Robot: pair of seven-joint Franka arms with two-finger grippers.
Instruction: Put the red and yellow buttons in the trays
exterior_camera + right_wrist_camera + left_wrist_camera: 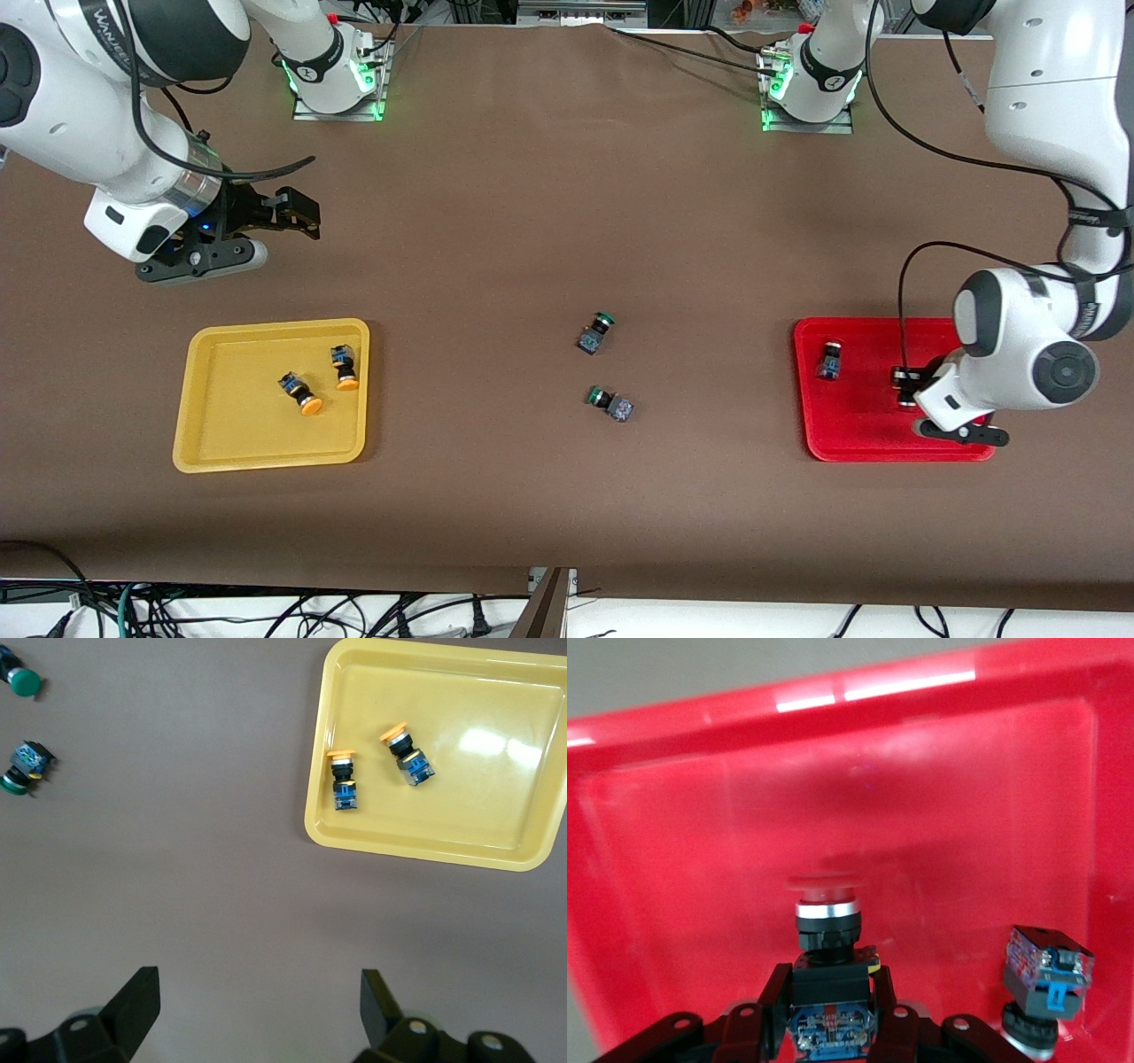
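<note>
Brown tabletop all the way across, cables dangling off the edge nearest the front camera. Starting from that edge: the yellow tray point(205, 400) sits toward my right arm's end with both yellow buttons point(302, 393) already lying in it, and the red tray point(819, 421) sits toward my left arm's end. My left gripper point(831, 1023) is down inside the red tray, fingers clamped on the blue-grey base of a red button point(827, 930), cap pointing away from the wrist; the other red button point(829, 360) already lies in the same tray, just beside it. Two green buttons point(611, 404) are loose mid-table and aren't mine to move. Farther up, my right gripper point(266, 232) waits over bare table above the yellow tray's farther edge, fingers spread wide with nothing in them. What could go wrong, I reckon: if I let go while the button is up off the tray floor, it could roll or bounce into its neighbour or toward the rim. Backing out sloppily could also nudge the tray itself. Only writing I can spot is a logo on my right arm's upper link, too small to read properly.
</note>
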